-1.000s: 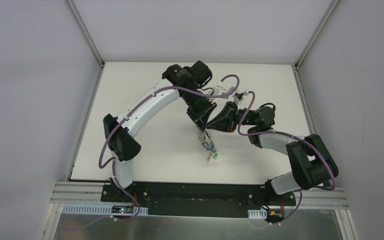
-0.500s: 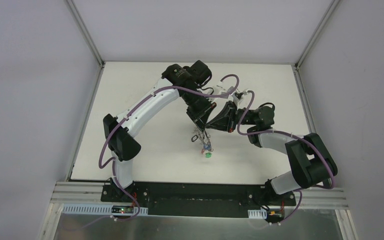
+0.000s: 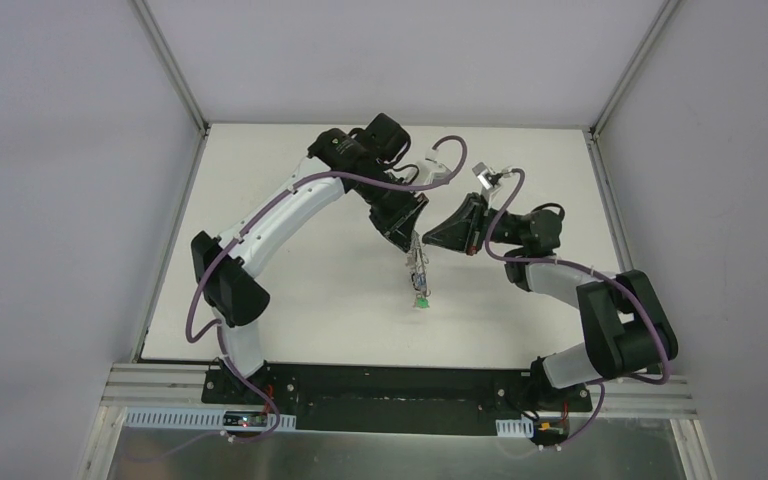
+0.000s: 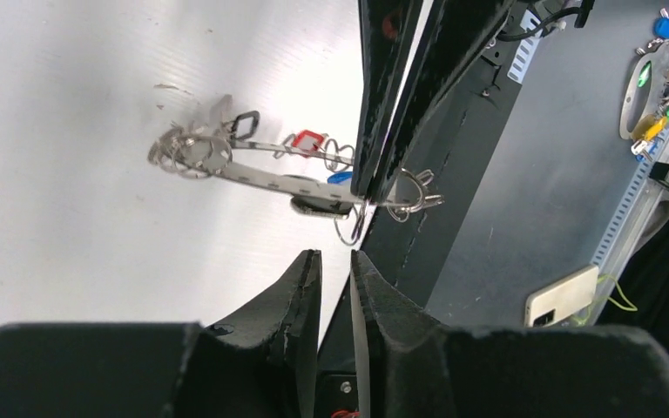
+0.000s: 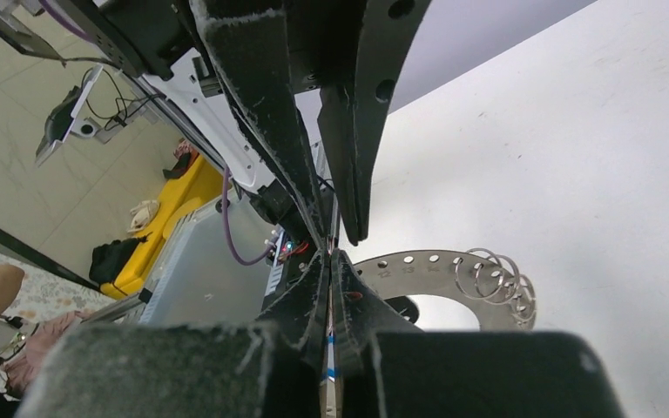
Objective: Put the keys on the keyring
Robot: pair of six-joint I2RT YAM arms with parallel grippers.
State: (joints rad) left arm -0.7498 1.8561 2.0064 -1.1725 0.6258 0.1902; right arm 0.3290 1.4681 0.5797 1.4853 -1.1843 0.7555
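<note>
The keyring is a flat grey metal hoop with punched holes, held up above the white table. My right gripper is shut on its edge, and its black fingers come down onto it in the left wrist view. Small split rings, keys and red, black and blue tags hang from the hoop. From above, the bunch dangles with a green tag lowest. My left gripper stands just short of the hoop, its jaws a narrow gap apart with nothing between them.
Both arms meet over the middle of the table, wrists close together. Off the table, a second bunch of coloured tags hangs at the upper right of the left wrist view. White enclosure walls surround the table.
My right gripper has shut on the keyring. My left gripper has let go, opened slightly and drawn back. The bunch has swung to hang straight under the right fingers.
</note>
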